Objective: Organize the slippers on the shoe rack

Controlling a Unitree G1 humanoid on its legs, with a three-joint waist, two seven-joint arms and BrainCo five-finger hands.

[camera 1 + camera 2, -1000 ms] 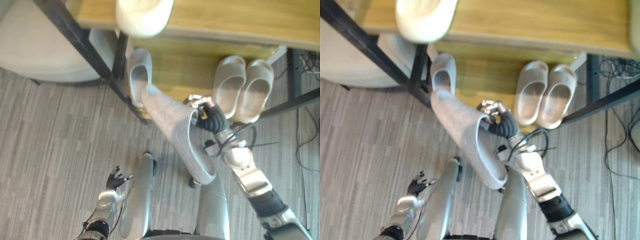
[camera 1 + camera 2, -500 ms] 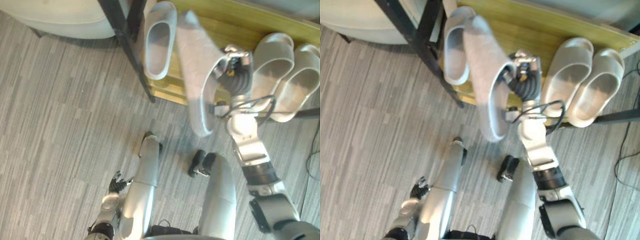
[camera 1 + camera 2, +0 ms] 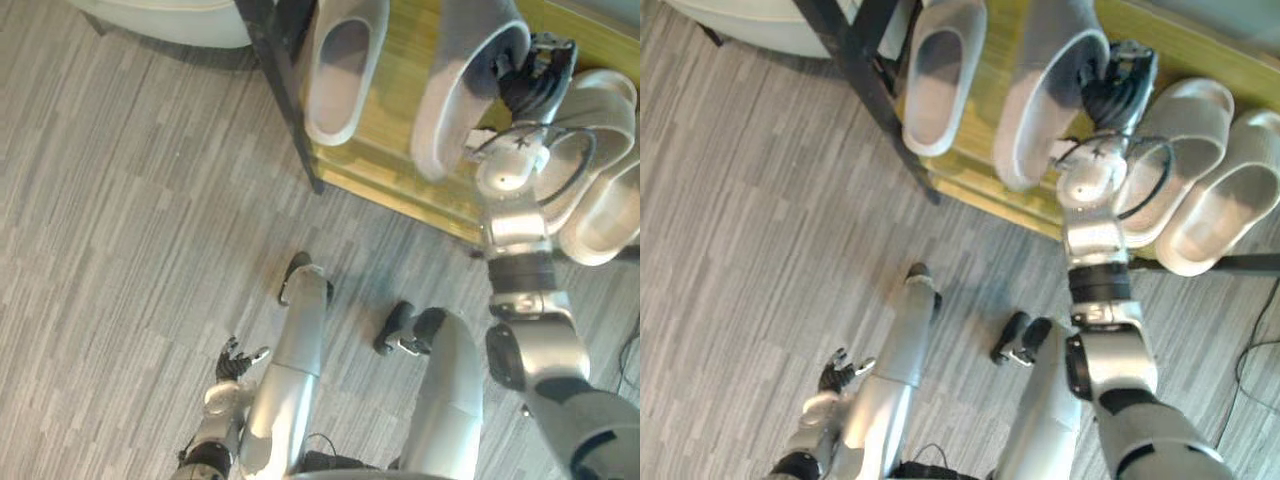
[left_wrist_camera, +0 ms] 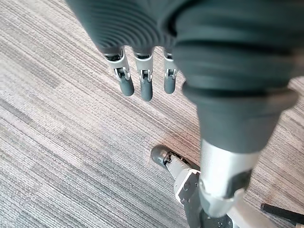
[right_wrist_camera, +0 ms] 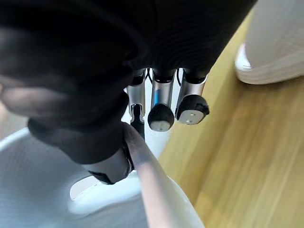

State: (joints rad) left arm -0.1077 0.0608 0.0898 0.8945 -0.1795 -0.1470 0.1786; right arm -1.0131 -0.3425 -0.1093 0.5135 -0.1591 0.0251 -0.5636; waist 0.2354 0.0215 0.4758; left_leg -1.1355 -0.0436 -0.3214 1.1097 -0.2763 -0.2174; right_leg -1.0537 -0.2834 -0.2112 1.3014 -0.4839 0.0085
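Right hand (image 3: 535, 75) pinched rim of grey slipper (image 3: 465, 90), fingers (image 5: 160, 116) and thumb curled on it. Slipper over shoe rack's wooden shelf (image 3: 400, 150), heel toward front edge; contact with shelf unclear. Second grey slipper (image 3: 345, 65) just beside, by black post (image 3: 285, 90), with bare strip of shelf between. Pale slipper pair (image 3: 600, 190) at other side. Left hand (image 3: 235, 362) low over floor (image 3: 130, 220), fingers relaxed, holding nothing.

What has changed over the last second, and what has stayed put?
The right hand, still gripping the grey slipper by its rim, has carried it forward from above the floor to over the wooden shelf, beside the other grey slipper. The beige pair stays on the shelf; the left hand stays open, low.
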